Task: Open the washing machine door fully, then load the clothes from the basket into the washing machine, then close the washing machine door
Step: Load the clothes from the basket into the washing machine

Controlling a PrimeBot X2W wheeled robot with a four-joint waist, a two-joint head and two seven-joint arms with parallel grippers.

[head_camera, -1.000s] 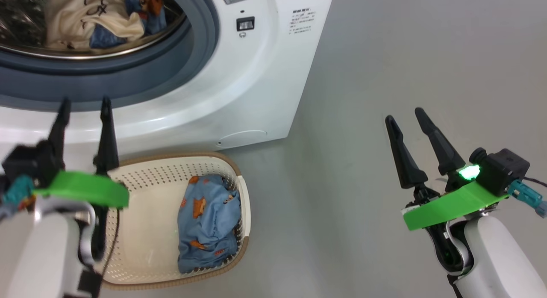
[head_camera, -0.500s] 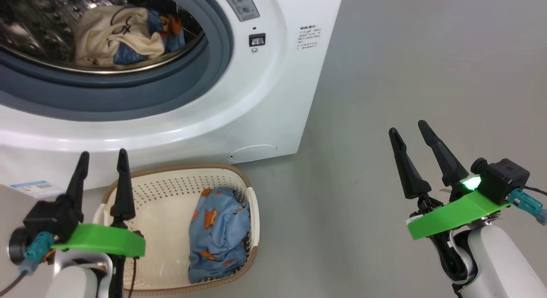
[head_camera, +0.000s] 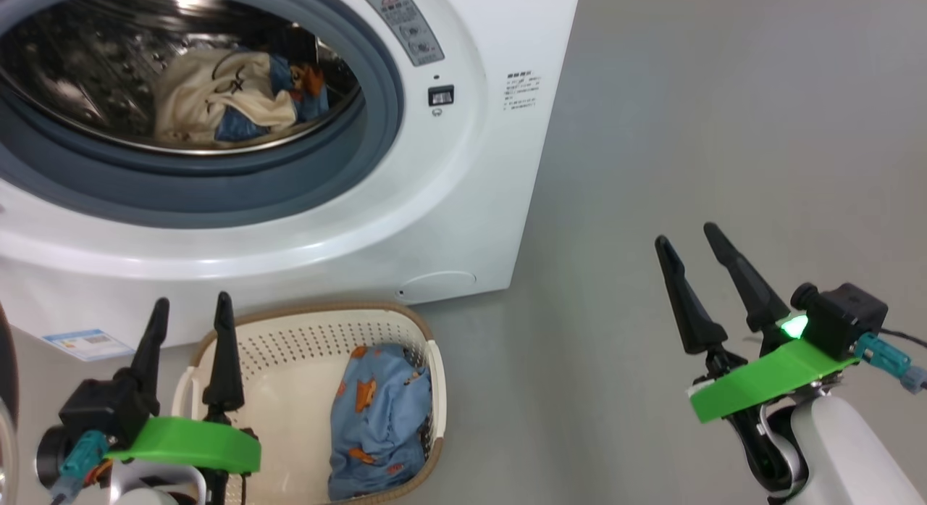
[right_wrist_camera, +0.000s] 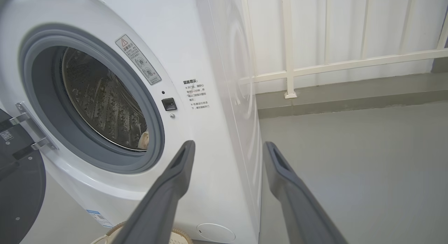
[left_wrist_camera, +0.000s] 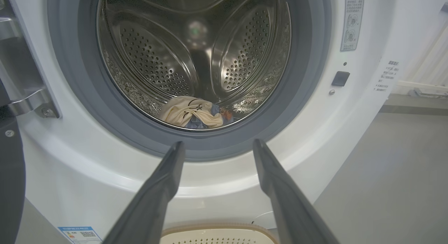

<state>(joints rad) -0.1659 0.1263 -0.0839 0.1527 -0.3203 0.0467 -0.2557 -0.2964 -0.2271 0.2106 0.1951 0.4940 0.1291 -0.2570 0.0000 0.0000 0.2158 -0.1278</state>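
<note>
The white washing machine (head_camera: 449, 201) stands open, its steel drum holding cream and blue clothes (head_camera: 232, 103), seen too as clothes (left_wrist_camera: 192, 112) low in the drum. The washing machine door (right_wrist_camera: 19, 188) hangs swung out on its hinge at the left edge. On the floor in front, the cream basket (head_camera: 290, 389) holds a light blue garment (head_camera: 380, 418) with orange prints. My left gripper (head_camera: 192, 306) hovers open and empty over the basket's left end. Off to the right over bare floor, my right gripper (head_camera: 688, 237) is open and empty too.
Grey floor (head_camera: 724, 128) stretches to the right of the machine. A white railing (right_wrist_camera: 332, 62) and a low kerb run behind it. A blue label sticker (head_camera: 87, 343) sits low on the machine's front.
The head camera has tilted up, so the drum shows more fully. My left gripper has drawn back a little, still above the basket. The right gripper has barely moved.
</note>
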